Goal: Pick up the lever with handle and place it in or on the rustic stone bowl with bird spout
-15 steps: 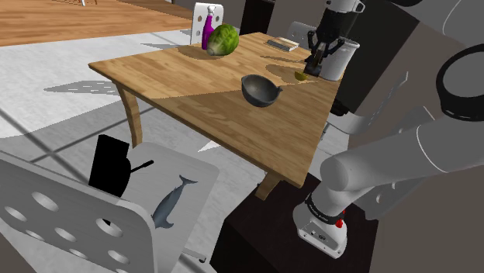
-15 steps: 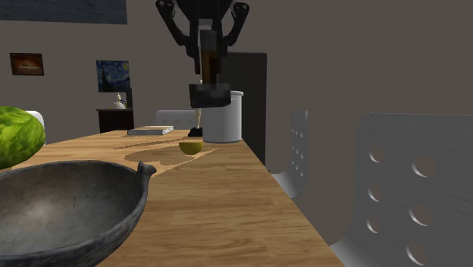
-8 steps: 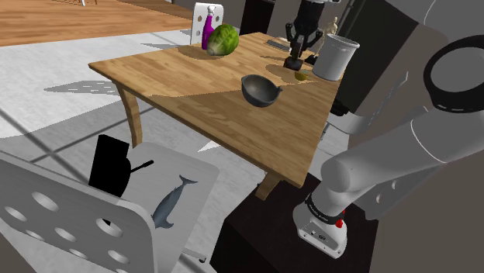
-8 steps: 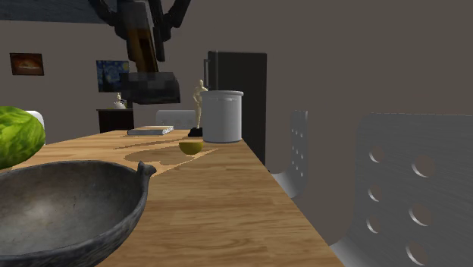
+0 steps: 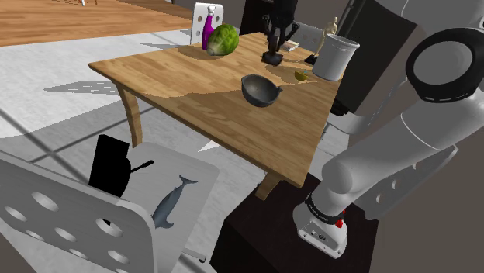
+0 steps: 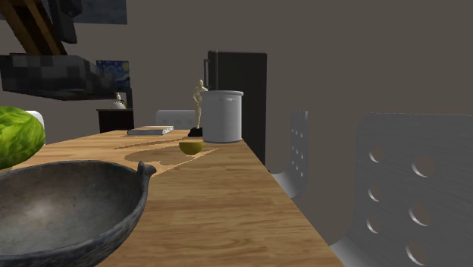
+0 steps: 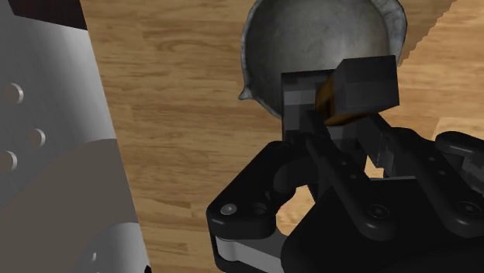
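The lever (image 7: 364, 82) is a dark grey block on a brown handle, clasped between my black fingers. My gripper (image 7: 335, 116) is shut on it and hangs above the table, with the grey stone bowl (image 7: 310, 35) just ahead of the fingertips. In the shoulder view the gripper (image 5: 273, 45) holds the lever (image 5: 271, 57) over the far part of the table, behind the bowl (image 5: 260, 90). In the second exterior view the lever's block (image 6: 49, 76) floats at upper left, above the bowl (image 6: 68, 205) with its spout.
On the wooden table (image 5: 178, 85) are a green cabbage (image 5: 223, 39), a purple bottle (image 5: 209, 27), a white canister (image 5: 336, 56), a small figurine (image 5: 332, 29), a yellow-green half fruit (image 5: 301, 76) and a book (image 5: 288, 45). White perforated chairs (image 6: 409, 190) stand around.
The gripper has carried the lever away from the white canister toward the shoulder view's left, ending behind the bowl. It stayed shut on the lever throughout.
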